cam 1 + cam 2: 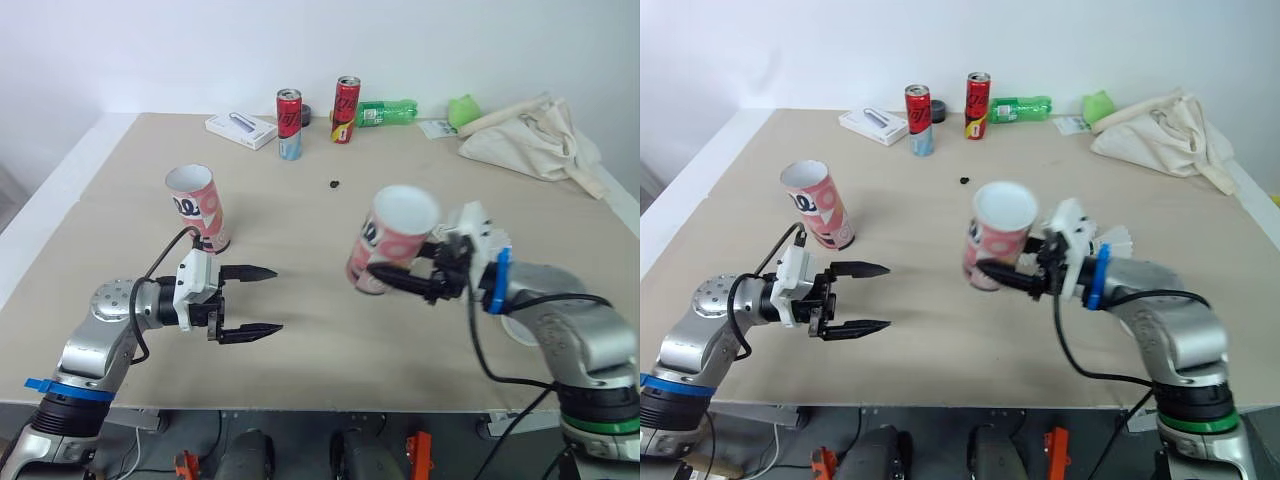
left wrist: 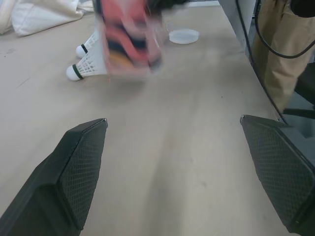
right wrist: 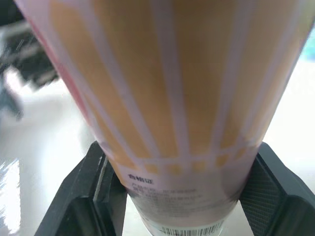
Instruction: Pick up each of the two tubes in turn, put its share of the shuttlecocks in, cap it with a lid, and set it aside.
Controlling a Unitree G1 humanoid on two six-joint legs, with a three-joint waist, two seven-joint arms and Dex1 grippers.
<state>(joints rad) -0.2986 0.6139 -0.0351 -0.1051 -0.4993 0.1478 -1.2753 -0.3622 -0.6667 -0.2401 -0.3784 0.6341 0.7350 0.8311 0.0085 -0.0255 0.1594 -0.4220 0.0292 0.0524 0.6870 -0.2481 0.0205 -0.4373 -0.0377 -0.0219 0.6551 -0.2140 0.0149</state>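
Tube (image 1: 400,225) mid-table in right gripper (image 1: 385,272), left gripper (image 1: 277,299) spread near front edge (image 1: 300,407)

open pink tube (image 1: 198,207) stands upright; second tube (image 1: 390,240) leans tilted, capped.

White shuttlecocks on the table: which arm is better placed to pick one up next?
Left. The left gripper is open and empty; the right gripper is shut on the pink cardboard tube.

Table (image 1: 310,345) bare before left pincer (image 1: 277,299) — tube (image 1: 392,245) (tilted, held) beyond.
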